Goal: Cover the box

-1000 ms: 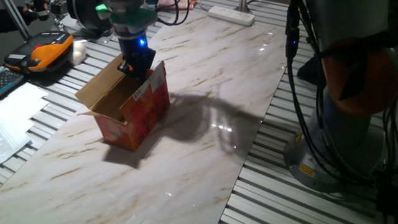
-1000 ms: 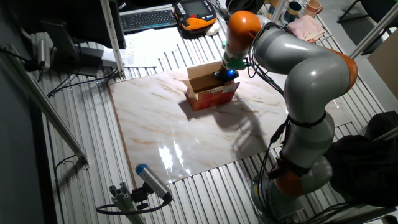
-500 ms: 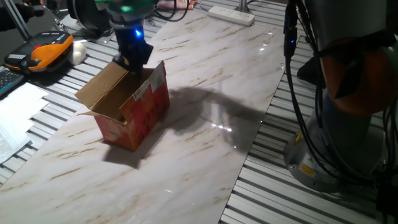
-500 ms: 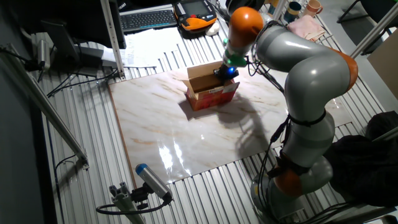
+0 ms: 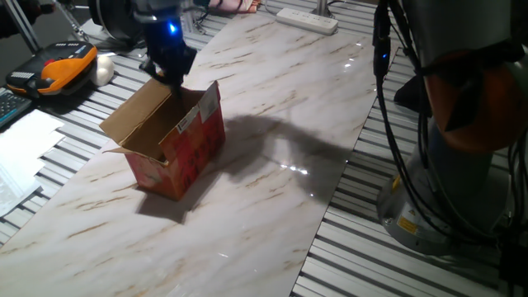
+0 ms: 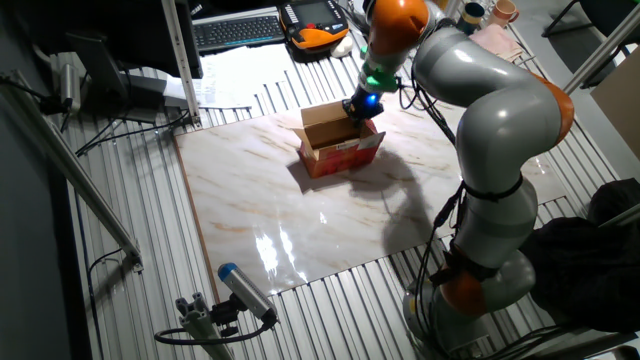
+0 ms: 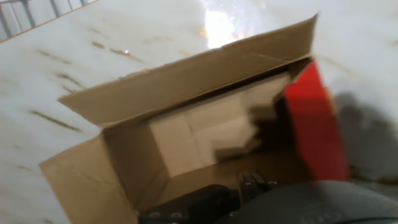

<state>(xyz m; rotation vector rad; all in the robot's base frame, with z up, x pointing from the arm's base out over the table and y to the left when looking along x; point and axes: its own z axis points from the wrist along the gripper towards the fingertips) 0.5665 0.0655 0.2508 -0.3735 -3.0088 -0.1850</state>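
Jaws: shut, as far as the coarse views show; a dark blur of the gripper (image 5: pixel 167 73) shows at the bottom edge of the hand view.
Gripper position: just above the far rim of the box (image 5: pixel 172 140), beside the tall brown flap (image 5: pixel 140 115), with its blue light lit.
Box: sits on the marble board (image 5: pixel 272 190), top open, red outside, brown inside; looks empty in the hand view.
Flaps: 1 long flap (image 7: pixel 186 74) stands up and leans outward; the labelled flap (image 5: pixel 202 107) rises on the opposite side.
Step in hand: lifting the closed gripper up and away from the open box.
Doing it well: when folding, push low near the hinge line and sweep inward slowly, so the flap folds.
Risk: the light carton may slide or tip on the smooth board.
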